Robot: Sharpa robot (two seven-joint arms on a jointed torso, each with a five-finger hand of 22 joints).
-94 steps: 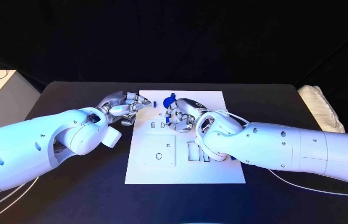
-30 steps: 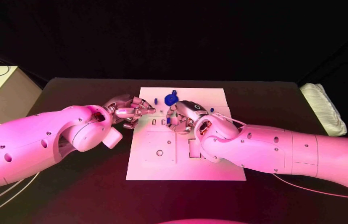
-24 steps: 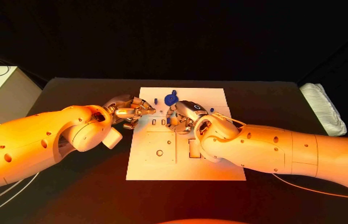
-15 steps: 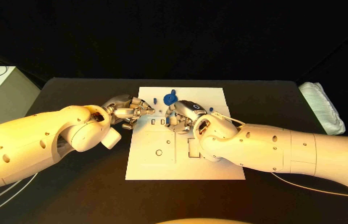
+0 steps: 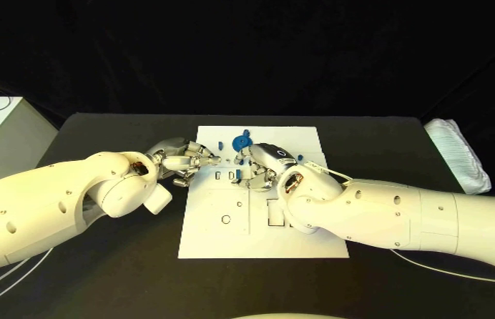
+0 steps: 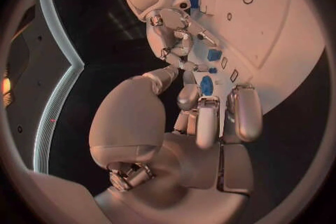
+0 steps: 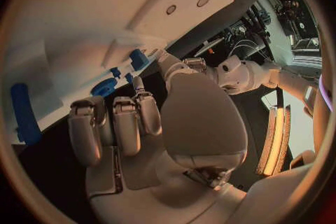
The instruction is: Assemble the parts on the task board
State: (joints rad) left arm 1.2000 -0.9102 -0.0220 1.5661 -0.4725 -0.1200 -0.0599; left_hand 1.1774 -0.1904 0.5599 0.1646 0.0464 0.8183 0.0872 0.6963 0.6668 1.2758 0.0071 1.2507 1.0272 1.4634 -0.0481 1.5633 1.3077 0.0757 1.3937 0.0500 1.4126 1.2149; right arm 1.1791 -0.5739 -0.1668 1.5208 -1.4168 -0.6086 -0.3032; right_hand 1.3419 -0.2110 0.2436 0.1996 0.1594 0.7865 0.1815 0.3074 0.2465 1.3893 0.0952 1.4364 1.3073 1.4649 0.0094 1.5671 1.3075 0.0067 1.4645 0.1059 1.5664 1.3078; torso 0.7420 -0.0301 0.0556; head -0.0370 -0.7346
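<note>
1. since the picture three seconds back, both hands have stayed nearly in place over the far half of the board; in the last half second they have hardly shifted.
2. nearest the robot, the white rectangular task board [image 5: 212, 240] lies flat in the middle of the black table [image 5: 103, 276], its near half showing a raised square panel with a round hole [image 5: 226, 219] and rectangular slots beside it.
3. farther in, the silver many-fingered left hand [image 5: 184, 161] sits at the board's left edge, fingers reaching toward the middle; in the left wrist view a small blue oval part [image 6: 206, 85] sits at its fingertips [image 6: 208, 123], and the fingers are not holding it.
4. just beside it, the silver many-fingered right hand [image 5: 260, 167] hangs over the middle of the board, fingers curled downward; in the right wrist view its fingers [image 7: 112, 123] are bent together, and i cannot tell whether they hold anything.
5. the two hands are close together, almost touching over the small slots.
6. beyond them, a round blue disc-shaped part [image 5: 242, 143] rests on the board's far portion, with a small blue peg [image 5: 219, 146] to its left and a tiny blue piece [image 5: 299, 156] to its right.
</note>
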